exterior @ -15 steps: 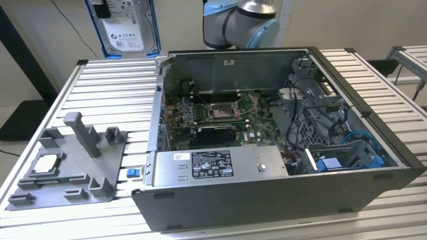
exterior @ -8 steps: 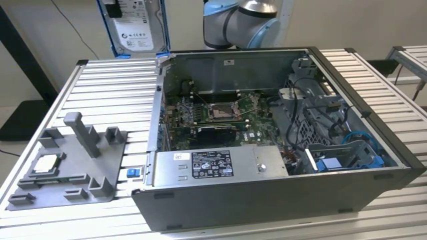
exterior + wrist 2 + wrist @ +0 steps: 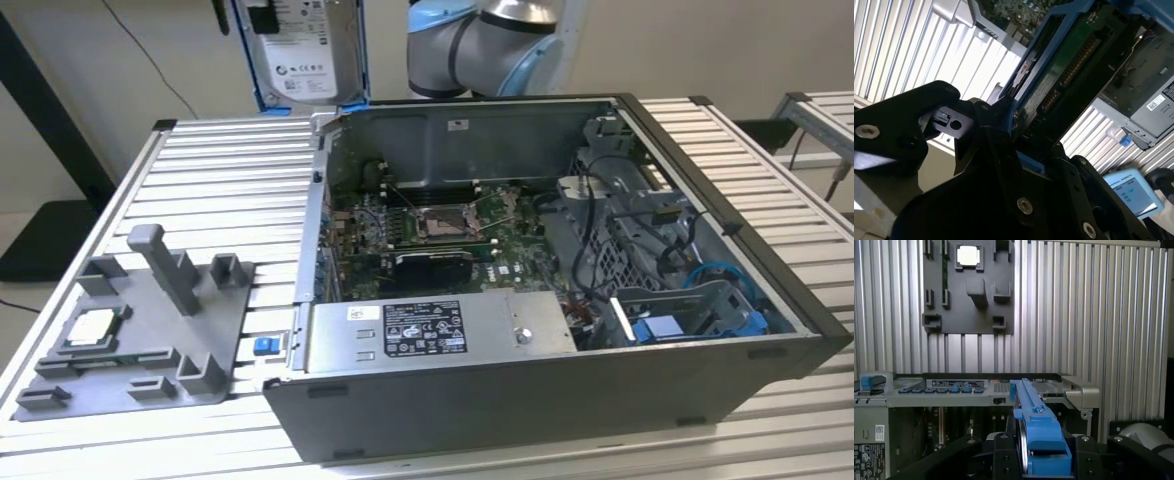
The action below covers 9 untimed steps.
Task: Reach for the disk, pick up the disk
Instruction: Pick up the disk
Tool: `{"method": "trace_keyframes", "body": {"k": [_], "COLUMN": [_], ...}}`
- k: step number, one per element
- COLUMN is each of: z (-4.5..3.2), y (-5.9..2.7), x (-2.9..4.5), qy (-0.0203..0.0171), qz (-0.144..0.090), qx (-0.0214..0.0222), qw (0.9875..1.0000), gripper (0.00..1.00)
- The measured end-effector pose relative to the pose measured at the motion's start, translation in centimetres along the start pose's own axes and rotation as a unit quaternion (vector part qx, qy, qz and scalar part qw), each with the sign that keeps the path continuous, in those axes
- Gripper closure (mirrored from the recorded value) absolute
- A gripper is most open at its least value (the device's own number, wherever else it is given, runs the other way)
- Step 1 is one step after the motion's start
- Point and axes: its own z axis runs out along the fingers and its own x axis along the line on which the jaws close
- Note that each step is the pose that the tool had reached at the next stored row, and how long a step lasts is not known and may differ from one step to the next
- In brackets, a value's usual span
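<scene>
The disk [image 3: 304,50], a flat silver-grey metal hard drive in a bright blue plastic frame, is held clamped edge-on in the black gripper [image 3: 1043,452], above the slatted aluminium tabletop's [image 3: 214,170] edge behind the open grey computer case [image 3: 534,300]. It is judged rigid, fairly heavy and shock-sensitive. The frame rails [image 3: 1031,405] are best gripped, not the bare green circuit board [image 3: 1069,65].

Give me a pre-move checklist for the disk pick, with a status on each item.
1. Grip: ok. The claw is shut on the disk, clamping its blue frame, in the first wrist view.
2. Disk out of the computer case: ok. In the exterior view it hangs upright above the table, outside the case.
3. Disk square in the grip: cannot tell.
4. Cable on the disk's connector: none.
5. Processor chip resting in the grey fixture: ok, well apart from the disk.
</scene>
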Motion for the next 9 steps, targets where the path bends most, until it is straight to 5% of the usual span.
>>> {"method": "trace_keyframes", "body": {"k": [9], "z": [0.00], "y": [-2.97], "x": [-0.05], "qy": [0.0000], "qz": [0.000], "qx": [-0.0001], "qw": [1.0000], "gripper": [1.00]}}
